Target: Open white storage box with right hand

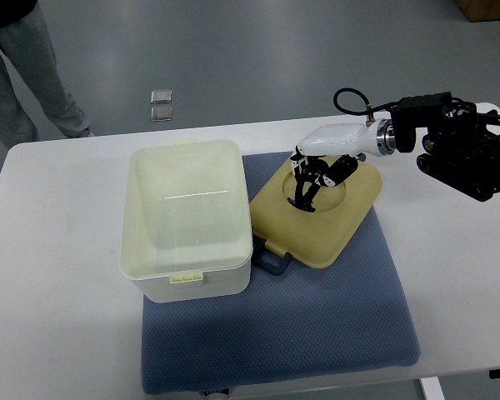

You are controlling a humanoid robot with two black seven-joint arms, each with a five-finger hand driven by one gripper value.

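Note:
The white storage box stands open on a blue mat, its inside bare. Its yellowish lid lies off the box to the right, on the mat, with its left edge leaning against the box's right wall. My right hand comes in from the right and hovers over the lid's round recess. Its black fingers hang down, angled together, with the tips at or just on the lid's top; they wrap around nothing. The left arm is out of view.
The mat lies on a white table. A dark grey part sticks out under the lid's near corner. A person's legs stand at the far left behind the table. Two small square tiles lie on the floor.

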